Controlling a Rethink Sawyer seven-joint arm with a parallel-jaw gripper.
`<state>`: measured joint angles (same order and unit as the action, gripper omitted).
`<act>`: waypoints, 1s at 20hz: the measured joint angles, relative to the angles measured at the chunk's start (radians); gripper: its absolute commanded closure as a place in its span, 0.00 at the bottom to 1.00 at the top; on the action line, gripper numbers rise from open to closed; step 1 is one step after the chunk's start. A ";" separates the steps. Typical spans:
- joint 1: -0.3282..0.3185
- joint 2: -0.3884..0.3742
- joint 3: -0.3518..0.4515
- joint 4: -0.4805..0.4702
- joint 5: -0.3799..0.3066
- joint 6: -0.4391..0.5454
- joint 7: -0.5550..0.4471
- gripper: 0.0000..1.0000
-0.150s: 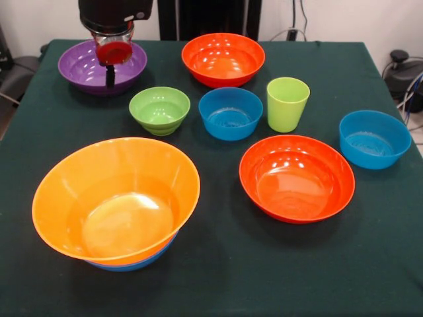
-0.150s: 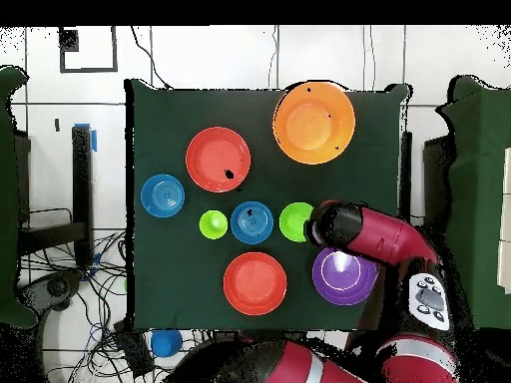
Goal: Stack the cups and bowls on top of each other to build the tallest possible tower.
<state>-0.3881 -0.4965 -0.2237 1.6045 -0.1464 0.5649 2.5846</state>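
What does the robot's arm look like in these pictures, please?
The arm is glossy red with rounded black joints and a grey panel near its base. At its end the gripper hangs under a black housing, with a clear, red-tinted part and a dark tip.

Lime-green tapered plastic tumbler [image 1: 287, 104] upright, table centre. Glossy plastic bowls around it, all upright: big orange [image 1: 115, 198] nested in blue at 7 o'clock; red-orange [image 1: 297, 178] at 6; purple [image 1: 86, 66] at 10.

The table [image 1: 370, 264] is covered in dark green cloth. In the front view, the orange bowl [image 1: 115, 198] is seen at seven o'clock, nested on a blue bowl [image 1: 135, 263]. A red-orange bowl [image 1: 297, 177] is set at four, a blue bowl [image 1: 374, 138] at three, the purple bowl [image 1: 86, 66] at eleven, another red-orange bowl [image 1: 223, 58] at twelve. The small green bowl [image 1: 159, 109], a blue bowl [image 1: 230, 112] and the green cup [image 1: 287, 103] are lined up centrally.
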 measured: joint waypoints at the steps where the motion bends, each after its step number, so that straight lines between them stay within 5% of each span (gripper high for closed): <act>1: -0.005 0.002 0.000 0.008 -0.007 -0.001 0.000 0.00; 14: -0.036 0.067 0.001 0.052 -0.059 -0.177 0.000 0.00; 20: -0.036 0.069 0.002 0.059 -0.059 -0.186 0.000 0.00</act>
<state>-0.4239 -0.4272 -0.2219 1.6640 -0.2053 0.3788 2.5846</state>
